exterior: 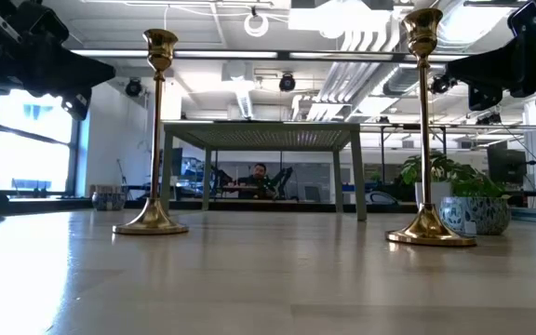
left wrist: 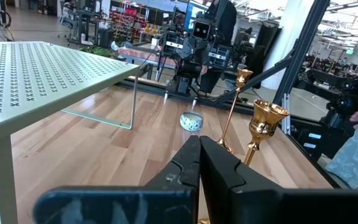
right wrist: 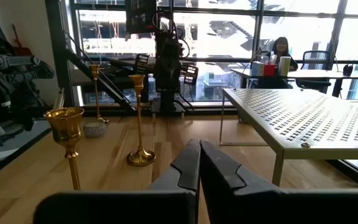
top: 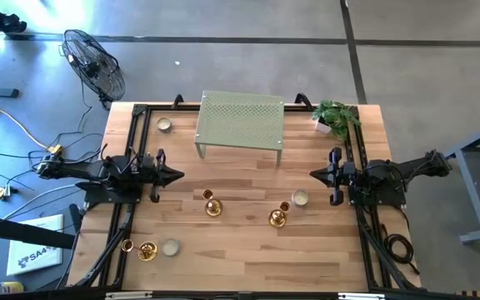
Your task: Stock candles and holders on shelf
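The sage-green shelf (top: 240, 121) stands on its legs at the table's far middle. Two tall gold holders (top: 212, 204) (top: 278, 215) stand upright on their round bases mid-table. One more holder stands near the near left corner. One candle (top: 164, 125) lies at the far left, one (top: 300, 198) beside the right holder, one (top: 170, 247) at the near left. My left gripper (top: 177, 175) (left wrist: 199, 146) is shut and held level at the left. My right gripper (top: 315, 174) (right wrist: 199, 149) is shut and level at the right. Neither touches anything.
A potted plant (top: 337, 117) stands at the far right corner, beside the shelf. Black rails (top: 132, 142) run along the table's left and right sides. Bare wood lies between the two grippers and in front of the shelf. A floor fan (top: 94, 62) stands beyond the table.
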